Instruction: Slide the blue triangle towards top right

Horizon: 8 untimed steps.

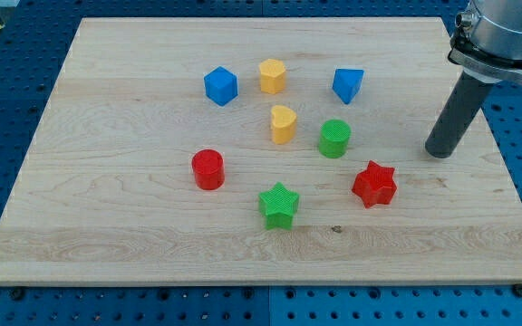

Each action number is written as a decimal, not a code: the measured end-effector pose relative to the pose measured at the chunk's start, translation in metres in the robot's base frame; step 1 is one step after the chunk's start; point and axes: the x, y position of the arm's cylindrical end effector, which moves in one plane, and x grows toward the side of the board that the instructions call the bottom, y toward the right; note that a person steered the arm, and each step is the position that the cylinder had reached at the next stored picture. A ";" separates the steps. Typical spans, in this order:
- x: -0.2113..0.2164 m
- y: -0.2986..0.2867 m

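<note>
The blue triangle (348, 84) sits on the wooden board (116, 217) in the upper right part of the view. My tip (439, 153) rests on the board at the view's right, well to the right of the triangle and lower than it, touching no block. The dark rod rises from it toward the view's top right corner.
A blue cube (220, 86) and a yellow pentagon (273, 76) lie left of the triangle. A yellow heart (283, 124) and a green cylinder (334, 139) lie below. A red cylinder (208, 169), a green star (279, 205) and a red star (374, 185) lie lower down.
</note>
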 end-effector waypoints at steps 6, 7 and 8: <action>-0.049 -0.109; -0.053 -0.112; -0.091 -0.126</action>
